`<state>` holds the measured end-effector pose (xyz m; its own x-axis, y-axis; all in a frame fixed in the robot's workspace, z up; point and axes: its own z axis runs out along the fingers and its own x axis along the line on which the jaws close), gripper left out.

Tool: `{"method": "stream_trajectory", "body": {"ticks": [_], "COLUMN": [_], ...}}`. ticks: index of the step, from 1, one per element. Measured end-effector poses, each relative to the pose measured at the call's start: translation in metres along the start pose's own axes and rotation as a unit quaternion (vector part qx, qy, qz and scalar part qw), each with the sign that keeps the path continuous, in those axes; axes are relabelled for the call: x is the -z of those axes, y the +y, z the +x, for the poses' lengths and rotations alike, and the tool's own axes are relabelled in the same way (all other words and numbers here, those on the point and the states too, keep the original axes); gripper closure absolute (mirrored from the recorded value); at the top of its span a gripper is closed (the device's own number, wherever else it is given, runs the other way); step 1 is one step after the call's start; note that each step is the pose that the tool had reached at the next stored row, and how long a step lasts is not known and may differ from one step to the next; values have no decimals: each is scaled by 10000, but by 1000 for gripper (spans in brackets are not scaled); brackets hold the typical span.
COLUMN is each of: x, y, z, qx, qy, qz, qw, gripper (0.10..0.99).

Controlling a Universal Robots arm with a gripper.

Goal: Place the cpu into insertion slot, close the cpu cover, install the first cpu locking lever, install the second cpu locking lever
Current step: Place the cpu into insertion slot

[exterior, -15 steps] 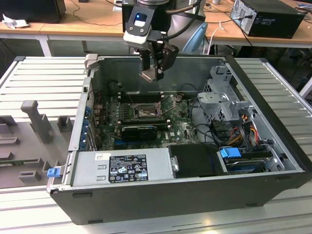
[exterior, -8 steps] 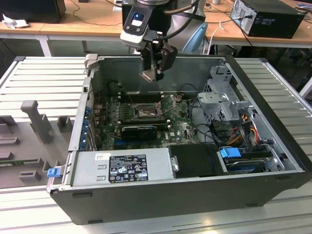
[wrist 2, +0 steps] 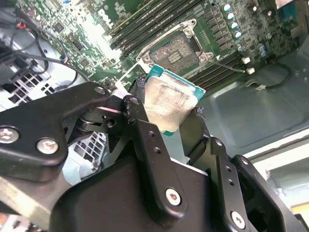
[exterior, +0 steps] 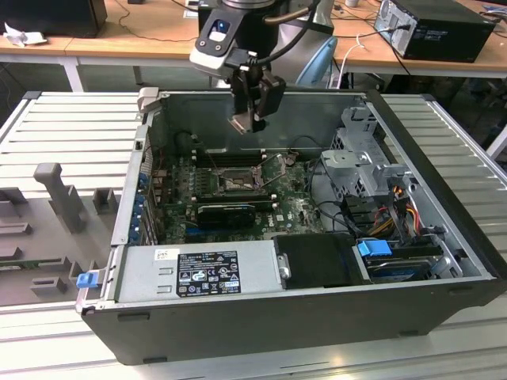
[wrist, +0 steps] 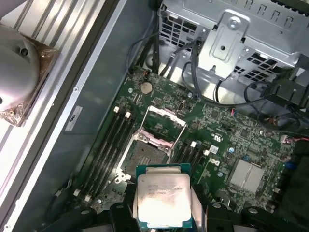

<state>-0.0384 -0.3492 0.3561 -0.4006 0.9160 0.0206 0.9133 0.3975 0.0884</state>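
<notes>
My gripper [exterior: 252, 120] hangs above the open computer case, shut on the cpu [exterior: 242, 124]. The chip's pale metal face shows between the black fingers in both wrist views [wrist 2: 169, 99] [wrist: 163, 198]. Below it on the green board lies the insertion slot [exterior: 238, 182] [wrist 2: 176, 50] [wrist: 143, 155], its contact field bare. The cpu cover [wrist: 164, 126] is a silvery frame that looks raised at the socket's edge on the drive cage side. Thin lever wires [exterior: 275, 164] stand up beside the socket. The chip is well above the board and touches nothing but the fingers.
A black expansion card [exterior: 226, 214] lies just in front of the socket, and memory slots [wrist: 108, 145] flank it. The power supply [exterior: 198, 273] fills the case front. A metal drive cage [exterior: 360, 166] and cables [exterior: 396, 214] sit at the exterior view's right. Grey fixtures [exterior: 55, 194] stand outside.
</notes>
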Motion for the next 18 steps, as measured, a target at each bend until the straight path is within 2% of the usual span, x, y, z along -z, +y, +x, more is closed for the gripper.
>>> {"method": "stream_trajectory", "body": {"ticks": [4, 9, 18], "x": [-6, -12, -18], "y": [0, -1, -2], "z": [0, 0, 0], "qx": [-267, -553, -837], "qy": [-24, -49, -74], "qz": [-5, -11, -17], "qw": [9996, 9985, 9965], "gripper": [557, 557, 557]}}
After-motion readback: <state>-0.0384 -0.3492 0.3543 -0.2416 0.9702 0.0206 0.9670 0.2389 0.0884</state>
